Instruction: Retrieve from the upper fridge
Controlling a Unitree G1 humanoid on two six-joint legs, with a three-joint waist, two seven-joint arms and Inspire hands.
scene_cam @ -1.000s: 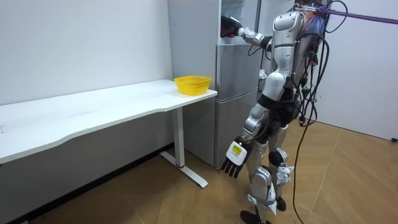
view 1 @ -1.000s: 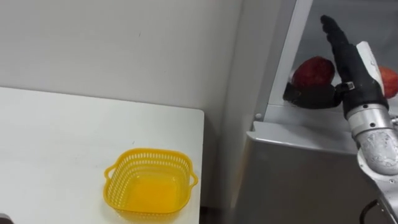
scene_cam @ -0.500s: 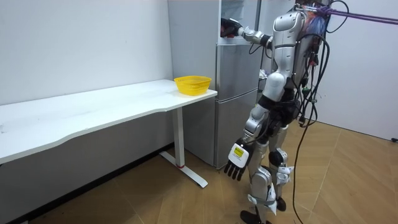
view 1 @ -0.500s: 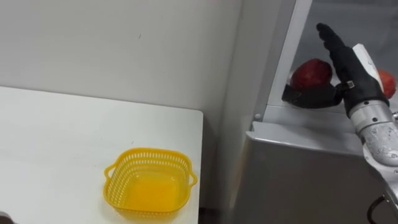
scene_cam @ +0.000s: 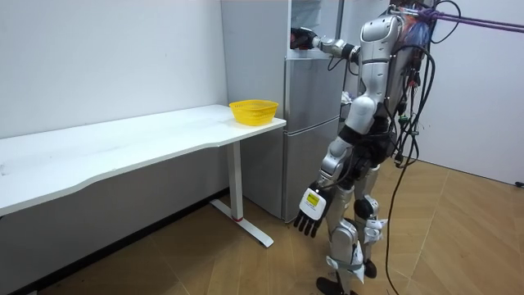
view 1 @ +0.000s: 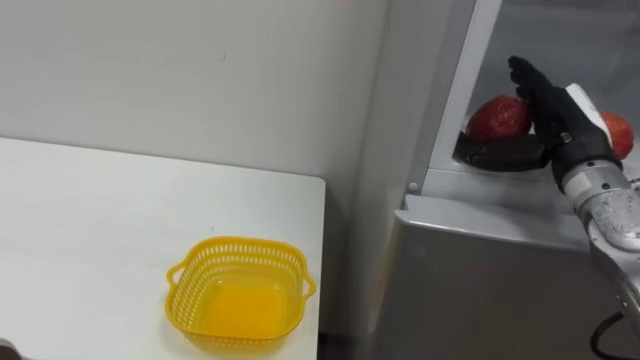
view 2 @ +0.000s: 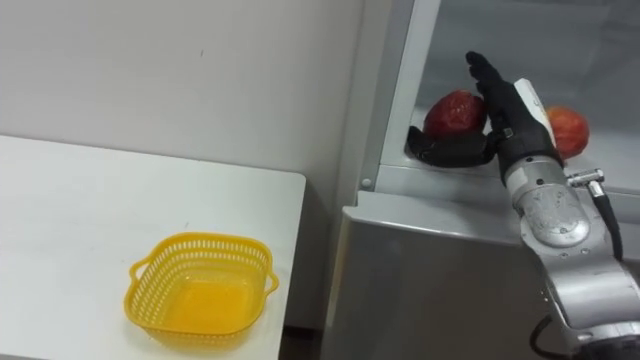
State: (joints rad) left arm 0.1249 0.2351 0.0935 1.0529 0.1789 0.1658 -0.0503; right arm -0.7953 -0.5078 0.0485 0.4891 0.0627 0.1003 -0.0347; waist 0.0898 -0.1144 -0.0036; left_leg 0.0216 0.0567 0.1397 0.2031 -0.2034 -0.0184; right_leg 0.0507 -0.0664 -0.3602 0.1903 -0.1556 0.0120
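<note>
White table [view 1: 100, 220] against a bare wall, yellow basket [view 1: 185, 300] near its right end, fridge [view 1: 480, 280] just beside it with the upper compartment open.

Right hand [view 1: 555, 115] is inside the upper compartment. Its fingers are straight and held together, lying against the right side of the dark red fruit [view 1: 497, 115]. The thumb stretches out low in front of the fruit. Nothing is clasped yet. The fruit sits on the shelf near the front lip [view 1: 480, 185]. Second fruit [view 1: 622, 132] sits close behind the hand.

Left hand [scene_cam: 307, 215] hangs by the thigh, fingers loosely spread.

Risks, as I judge them:
- Closing from one side could roll the round fruit left, off the thumb and over the lip.
- The back of the hand could nudge the second fruit.

Room: the white frame [view 1: 455, 90] stands close on the left and the fruit nearly fills that corner. Straight back toward the robot is the clear way out, with open air over to the basket.
</note>
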